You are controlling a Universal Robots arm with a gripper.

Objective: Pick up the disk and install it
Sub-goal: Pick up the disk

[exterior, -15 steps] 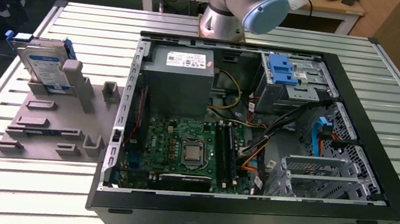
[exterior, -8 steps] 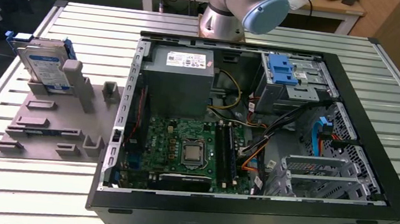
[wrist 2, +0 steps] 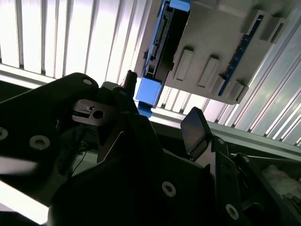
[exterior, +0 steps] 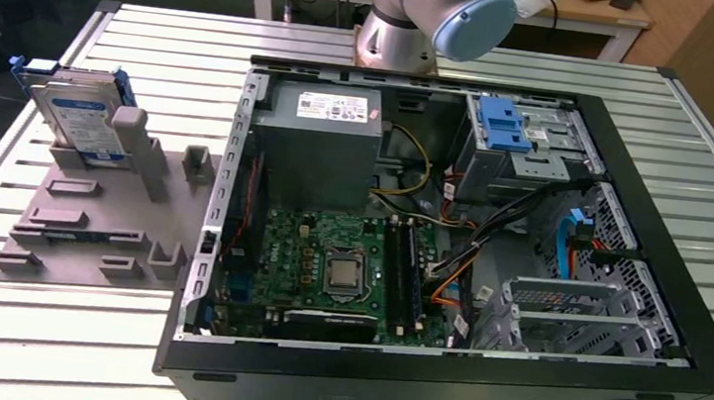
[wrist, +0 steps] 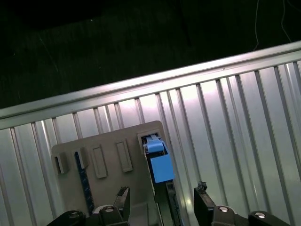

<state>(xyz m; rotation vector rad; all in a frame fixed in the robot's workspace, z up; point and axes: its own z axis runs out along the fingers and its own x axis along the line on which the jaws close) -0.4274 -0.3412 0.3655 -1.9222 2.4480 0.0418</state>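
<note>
1. Standing on edge in its grey holder (exterior: 75, 230) on the bench (exterior: 50, 347), at the exterior view's left, the disk (exterior: 83, 122) has not been picked up.
2. Pick-up and installation into the open computer case (exterior: 443, 398) both appear to remain.
3. In the first wrist view the hand (wrist: 162, 189) hangs over the disk's blue-bracketed edge. Its fingers (wrist: 203, 193) are spread wide and grasp nothing.

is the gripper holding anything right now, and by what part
Nothing is held. The gripper is open, and the disk stands on edge in the grey holder on the table, not between its jaws.
</note>
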